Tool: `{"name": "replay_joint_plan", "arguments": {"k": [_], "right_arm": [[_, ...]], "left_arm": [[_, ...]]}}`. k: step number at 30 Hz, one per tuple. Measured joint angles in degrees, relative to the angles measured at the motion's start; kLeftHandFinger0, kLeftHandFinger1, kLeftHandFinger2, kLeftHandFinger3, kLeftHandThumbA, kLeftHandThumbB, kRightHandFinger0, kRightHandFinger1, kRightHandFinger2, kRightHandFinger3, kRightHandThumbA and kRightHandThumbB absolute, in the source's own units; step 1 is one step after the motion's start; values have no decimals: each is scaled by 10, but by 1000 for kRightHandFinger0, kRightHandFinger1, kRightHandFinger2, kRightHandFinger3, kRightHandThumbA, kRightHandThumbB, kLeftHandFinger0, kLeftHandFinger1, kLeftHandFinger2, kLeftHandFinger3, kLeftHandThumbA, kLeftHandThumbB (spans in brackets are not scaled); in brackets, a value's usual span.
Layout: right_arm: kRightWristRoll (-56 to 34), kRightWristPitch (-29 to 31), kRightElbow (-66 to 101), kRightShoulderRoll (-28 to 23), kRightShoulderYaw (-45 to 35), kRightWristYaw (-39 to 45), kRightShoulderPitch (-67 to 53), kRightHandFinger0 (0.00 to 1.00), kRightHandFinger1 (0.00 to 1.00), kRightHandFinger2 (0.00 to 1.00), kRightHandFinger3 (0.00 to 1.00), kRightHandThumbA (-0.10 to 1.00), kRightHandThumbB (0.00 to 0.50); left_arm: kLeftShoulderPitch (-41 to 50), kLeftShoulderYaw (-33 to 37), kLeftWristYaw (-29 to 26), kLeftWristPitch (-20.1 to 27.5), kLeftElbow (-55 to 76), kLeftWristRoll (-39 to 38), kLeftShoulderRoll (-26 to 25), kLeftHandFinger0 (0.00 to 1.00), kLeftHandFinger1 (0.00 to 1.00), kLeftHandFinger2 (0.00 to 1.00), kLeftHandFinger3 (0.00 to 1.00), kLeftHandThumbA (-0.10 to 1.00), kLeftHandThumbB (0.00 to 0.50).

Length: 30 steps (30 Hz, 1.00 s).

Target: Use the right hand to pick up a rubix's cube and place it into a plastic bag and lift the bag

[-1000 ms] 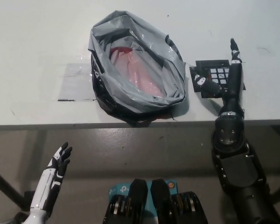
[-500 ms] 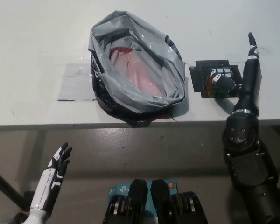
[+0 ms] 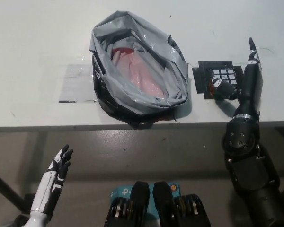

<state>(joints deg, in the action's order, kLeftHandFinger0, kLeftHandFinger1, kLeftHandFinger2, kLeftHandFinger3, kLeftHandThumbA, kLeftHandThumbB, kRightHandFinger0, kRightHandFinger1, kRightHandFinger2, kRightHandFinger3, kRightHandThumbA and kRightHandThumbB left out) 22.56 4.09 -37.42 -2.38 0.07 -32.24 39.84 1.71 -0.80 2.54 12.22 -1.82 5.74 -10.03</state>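
**A:** One black right hand [image 3: 241, 78] sits spread against the rubix's cube [image 3: 217, 79], gripping nothing yet. Plastic bag [image 3: 139, 71] gapes just beside it on the table [image 3: 38, 38].

**B:** Cube's rigid, light, kinda slick, I reckon. Pinch opposite faces. White left hand [image 3: 60, 163] idles low, fingers apart.

Even, bright overhead light, soft shadows under the bag [image 3: 139, 71], glare on its plastic, focus sharp.
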Motion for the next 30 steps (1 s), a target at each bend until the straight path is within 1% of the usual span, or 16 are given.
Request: {"name": "replay_joint_plan", "arguments": {"k": [2, 4, 5, 6, 9, 10, 11, 15, 17, 22, 24, 30], "right_arm": [[-1, 2, -7, 0, 0, 1, 0, 1000, 1000, 1000, 1000, 944, 371], [-3, 4, -17, 0, 0, 1, 0, 1000, 1000, 1000, 1000, 997, 383], [-4, 6, -28, 0, 0, 1, 0, 1000, 1000, 1000, 1000, 997, 383], [-4, 6, -31, 0, 0, 1, 0, 1000, 1000, 1000, 1000, 994, 385], [-7, 12, -77, -2, 0, 1, 2, 1000, 1000, 1000, 1000, 990, 391], [-8, 13, -87, -2, 0, 1, 2, 1000, 1000, 1000, 1000, 931, 372], [-11, 14, -111, -4, 0, 1, 6, 1000, 1000, 1000, 1000, 928, 373], [-22, 21, -146, -7, -8, 1, 20, 1000, 1000, 1000, 1000, 945, 395], [-29, 25, -165, -11, -13, 1, 36, 1000, 1000, 1000, 1000, 957, 402], [-51, 43, -208, -18, -25, 5, 71, 1000, 1000, 1000, 1000, 936, 392], [-60, 49, -216, -18, -30, 6, 78, 1000, 1000, 1000, 1000, 930, 379], [-79, 56, -226, -18, -35, 8, 84, 1000, 1000, 1000, 1000, 931, 385]], "left_arm": [[0, 0, 0, 0, 0, 0, 0, 1000, 1000, 1000, 1000, 1000, 274], [0, 0, 0, 0, 0, 0, 0, 1000, 1000, 1000, 1000, 1000, 272], [0, 0, 0, 0, 0, 0, 0, 1000, 1000, 1000, 1000, 1000, 272], [0, 0, 0, 0, 0, 0, 0, 1000, 1000, 1000, 1000, 1000, 261], [0, 0, 0, 0, 0, 0, 0, 1000, 1000, 1000, 1000, 1000, 263], [0, 0, 0, 0, 0, 0, 0, 1000, 1000, 1000, 1000, 1000, 262], [0, 0, 0, 0, 0, 0, 0, 1000, 1000, 1000, 1000, 1000, 262], [0, 0, 0, 0, 0, 0, 0, 1000, 1000, 1000, 1000, 1000, 276], [0, 0, 0, 0, 0, 0, 0, 1000, 1000, 1000, 1000, 1000, 270], [0, 0, 0, 0, 0, 0, 0, 1000, 1000, 1000, 1000, 1000, 258], [0, 0, 0, 0, 0, 0, 0, 1000, 1000, 1000, 1000, 1000, 257], [0, 0, 0, 0, 0, 0, 0, 1000, 1000, 1000, 1000, 1000, 251]]}}
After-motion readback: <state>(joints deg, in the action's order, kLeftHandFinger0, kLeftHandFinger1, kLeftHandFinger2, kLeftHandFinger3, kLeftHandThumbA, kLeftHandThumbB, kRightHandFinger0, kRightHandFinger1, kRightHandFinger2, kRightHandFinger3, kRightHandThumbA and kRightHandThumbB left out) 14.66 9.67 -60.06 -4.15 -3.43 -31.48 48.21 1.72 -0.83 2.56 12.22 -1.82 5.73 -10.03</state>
